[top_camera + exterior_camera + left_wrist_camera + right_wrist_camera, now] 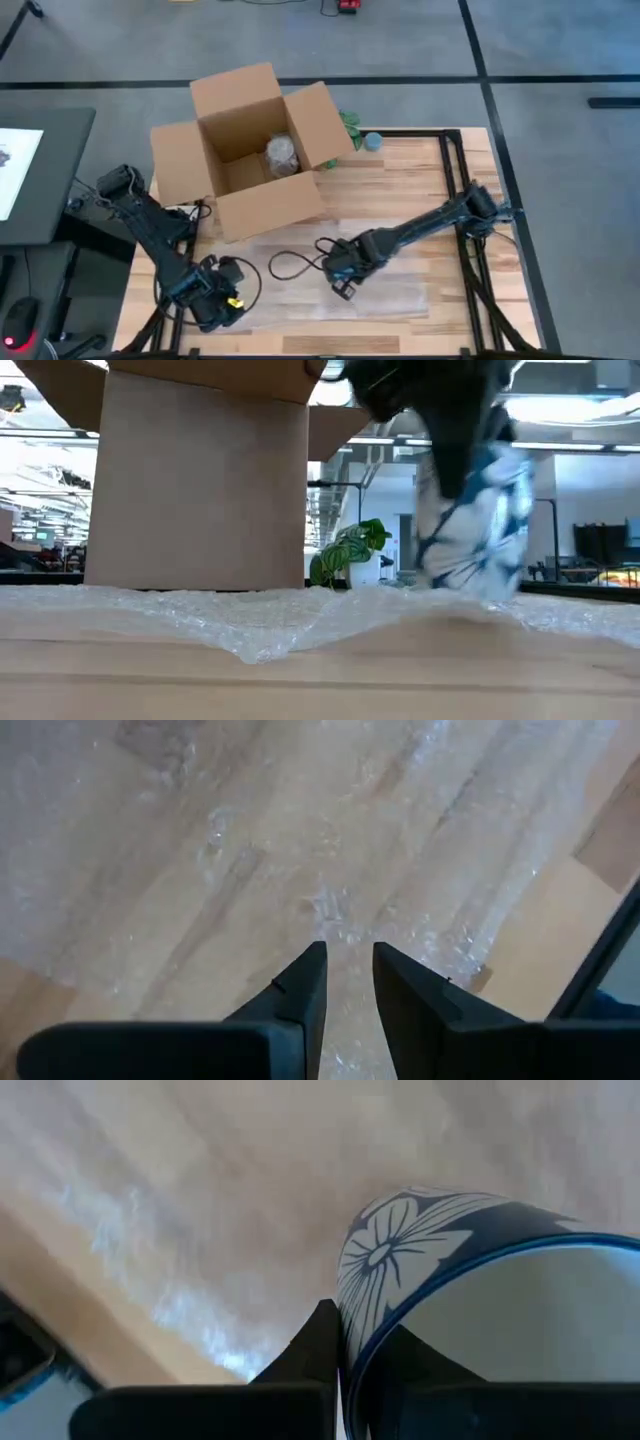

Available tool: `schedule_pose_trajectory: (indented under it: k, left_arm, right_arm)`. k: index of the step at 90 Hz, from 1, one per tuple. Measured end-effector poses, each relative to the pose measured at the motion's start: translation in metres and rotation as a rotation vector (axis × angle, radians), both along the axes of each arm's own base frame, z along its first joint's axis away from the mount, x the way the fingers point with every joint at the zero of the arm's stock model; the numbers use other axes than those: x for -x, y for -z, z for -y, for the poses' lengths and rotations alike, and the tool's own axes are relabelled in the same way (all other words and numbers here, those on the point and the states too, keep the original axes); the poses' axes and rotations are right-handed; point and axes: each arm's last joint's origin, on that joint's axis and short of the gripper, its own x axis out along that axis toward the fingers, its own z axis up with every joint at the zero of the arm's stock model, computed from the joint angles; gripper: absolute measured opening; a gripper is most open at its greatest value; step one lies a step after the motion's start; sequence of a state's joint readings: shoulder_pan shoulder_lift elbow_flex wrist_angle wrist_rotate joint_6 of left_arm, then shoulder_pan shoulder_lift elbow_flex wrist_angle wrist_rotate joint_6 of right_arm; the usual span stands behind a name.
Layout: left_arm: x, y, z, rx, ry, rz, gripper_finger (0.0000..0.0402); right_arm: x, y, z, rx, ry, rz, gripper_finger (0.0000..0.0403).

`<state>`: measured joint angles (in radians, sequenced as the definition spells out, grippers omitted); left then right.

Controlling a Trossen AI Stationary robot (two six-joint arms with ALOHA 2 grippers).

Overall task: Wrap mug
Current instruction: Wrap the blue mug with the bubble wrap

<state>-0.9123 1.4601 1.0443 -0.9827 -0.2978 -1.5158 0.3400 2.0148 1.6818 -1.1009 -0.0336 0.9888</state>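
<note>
Ceramic blue-and-white floral mug [470, 1310], rigid and breakable, pinched at its rim by right gripper [345, 1345], hanging just above bubble wrap sheet [300, 285]; left gripper [348, 982] slightly parted, empty, low over the wrap.

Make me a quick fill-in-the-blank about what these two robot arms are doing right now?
1. The right gripper holds a blue and white ____.
2. The clear sheet spread on the table is ____ wrap.
3. The cardboard box stands with its flaps ____.

Missing words: mug; bubble; open
</note>
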Motion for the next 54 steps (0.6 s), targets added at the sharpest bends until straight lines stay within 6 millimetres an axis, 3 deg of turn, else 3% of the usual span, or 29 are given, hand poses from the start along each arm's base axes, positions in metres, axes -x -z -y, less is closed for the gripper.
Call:
schedule_pose_trajectory:
  k: [26,54]
  left_arm:
    - [-0.001,0.0,0.0,0.007,-0.012,0.006,0.0066]
    - [-0.001,0.0,0.001,0.012,-0.016,0.01,0.0066]
  right_arm:
    - [0.018,0.007,0.001,0.061,-0.013,-0.164,0.0004]
    - [0.04,0.015,-0.022,0.065,-0.027,-0.275,0.0004]
